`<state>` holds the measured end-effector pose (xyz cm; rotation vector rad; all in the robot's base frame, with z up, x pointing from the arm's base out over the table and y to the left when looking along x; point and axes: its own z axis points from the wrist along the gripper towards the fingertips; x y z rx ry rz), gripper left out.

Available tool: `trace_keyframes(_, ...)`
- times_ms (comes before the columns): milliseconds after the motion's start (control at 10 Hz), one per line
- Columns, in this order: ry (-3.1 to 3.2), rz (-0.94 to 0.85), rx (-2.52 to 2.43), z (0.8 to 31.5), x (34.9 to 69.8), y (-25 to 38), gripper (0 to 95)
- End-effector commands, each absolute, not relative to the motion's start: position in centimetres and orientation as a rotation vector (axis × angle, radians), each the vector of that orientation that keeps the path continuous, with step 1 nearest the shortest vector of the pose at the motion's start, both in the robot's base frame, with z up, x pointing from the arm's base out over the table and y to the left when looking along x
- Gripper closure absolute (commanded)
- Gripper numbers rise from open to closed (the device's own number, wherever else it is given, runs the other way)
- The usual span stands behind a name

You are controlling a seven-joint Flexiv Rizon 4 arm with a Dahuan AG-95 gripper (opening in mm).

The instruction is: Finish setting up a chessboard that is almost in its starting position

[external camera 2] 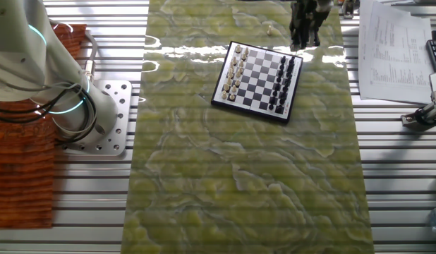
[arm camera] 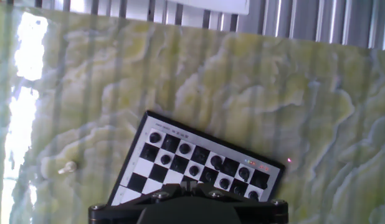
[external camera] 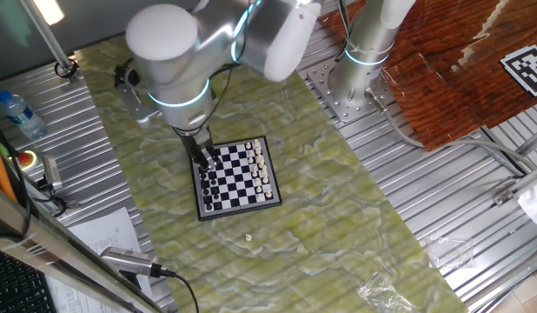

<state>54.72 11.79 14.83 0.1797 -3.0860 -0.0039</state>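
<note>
The chessboard lies on the green marbled bench, and the gripper hangs over its dark-piece edge; its fingers are pinched closed. One cream piece lies off the board, well apart from the gripper. Descending here risks toppling the tightly packed dark pieces, and the stray is tiny enough to slip or roll when pinched.
</note>
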Motion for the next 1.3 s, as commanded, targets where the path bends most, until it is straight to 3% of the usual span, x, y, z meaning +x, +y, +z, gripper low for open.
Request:
trace_keyframes(100, -3.105, 0.006, 0.172, 14.7, 54.8, 11.7, 95.0)
trace_keyframes(300, -3.119, 0.007, 0.191, 14.7, 54.8, 11.7, 95.0)
trace_keyframes(500, -3.097, 0.296, 0.39, 14.7, 54.8, 11.7, 95.0)
trace_keyframes(600, -3.086, 0.277, 0.414, 14.7, 54.8, 11.7, 95.0)
trace_keyframes(700, -3.112, 0.11, 0.428, 14.7, 54.8, 11.7, 95.0)
trace_keyframes(800, -3.114, 0.054, 0.441, 14.7, 54.8, 11.7, 95.0)
trace_keyframes(1000, -3.103, 0.103, 0.434, 14.7, 54.8, 11.7, 95.0)
trace_keyframes(1300, -3.143, 0.08, 0.29, 13.7, 53.9, 16.6, 95.0)
